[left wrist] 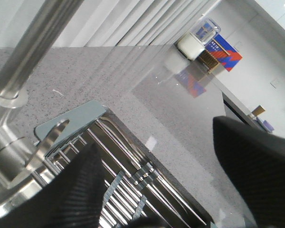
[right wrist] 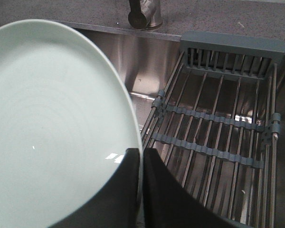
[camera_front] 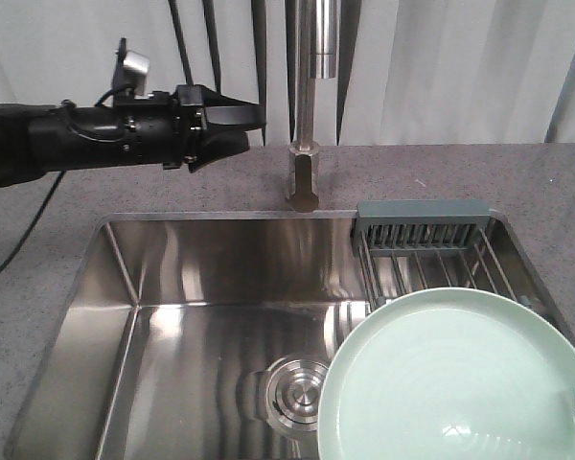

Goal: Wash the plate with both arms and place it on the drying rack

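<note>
Can't see much of my right gripper (right wrist: 141, 154) from the front, just a black sliver at the frame edge. The wrist view shows it properly, with the two fingers pinched on the rim of the plate (right wrist: 57, 123). The plate is pale mint green, plain and glossy with faint rings. It's tilted over the right side of the sink (camera_front: 172, 287), covering the near end of the drying rack (camera_front: 431, 249) and part of the drain (camera_front: 297, 388). Its bottom edge is cut off. My left gripper (camera_front: 249, 125) hangs by the faucet (camera_front: 307, 96), fingers apart, holding nothing. There's a blue and red sign (left wrist: 223, 50) way back, too small to read.
</note>
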Controlling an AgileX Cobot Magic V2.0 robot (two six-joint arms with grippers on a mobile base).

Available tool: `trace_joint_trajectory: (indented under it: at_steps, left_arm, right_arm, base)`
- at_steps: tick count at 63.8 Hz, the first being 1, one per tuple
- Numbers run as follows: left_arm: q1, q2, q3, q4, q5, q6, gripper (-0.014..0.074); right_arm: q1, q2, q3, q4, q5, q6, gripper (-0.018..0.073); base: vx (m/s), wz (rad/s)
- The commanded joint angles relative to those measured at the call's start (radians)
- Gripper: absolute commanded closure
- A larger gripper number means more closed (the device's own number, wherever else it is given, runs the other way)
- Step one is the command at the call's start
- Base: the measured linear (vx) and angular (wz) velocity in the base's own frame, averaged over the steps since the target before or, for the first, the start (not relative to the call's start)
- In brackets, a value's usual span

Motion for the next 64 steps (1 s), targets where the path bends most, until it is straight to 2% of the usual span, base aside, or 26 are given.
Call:
trace_joint_trajectory:
  at_steps: [1,7,18,26,50,64]
  left_arm:
    - [-0.034,0.029,-0.137,-0.067,0.047,0.004,0.0108]
    - [-0.056,0.101,-0.23,-0.067,0.039,0.004,0.0108]
    - [-0.056,0.183,-0.356,-0.067,0.019,-0.046,0.0108]
    - [-0.056,0.227,-0.418,-0.067,0.005,-0.051,0.0108]
    - [-0.058,0.303,-0.486,-0.069,-0.002,-0.077,0.0108]
    - [-0.086,0.306,-0.486,-0.067,0.001,-0.077,0.0108]
  right_arm:
    - [-0.006,0.011,-0.024,0.025,-0.064,-0.007,0.0564]
    - [-0.006,0.011,-0.024,0.025,-0.064,-0.007,0.0564]
    - [-0.006,0.011,-0.024,0.025,-0.064,-0.007,0.0564]
    - [-0.006,0.011,-0.024,0.025,-0.064,-0.007,0.0564]
    - [-0.006,0.011,-0.024,0.025,-0.064,-0.007,0.0564]
    - [-0.006,0.011,-0.024,0.025,-0.064,-0.007,0.0564]
  base:
    - [0.0,0.0]
    - [0.0,0.0]
    - [0.0,0.0]
    - [0.0,0.0]
    - [0.0,0.0]
    - [0.0,0.0]
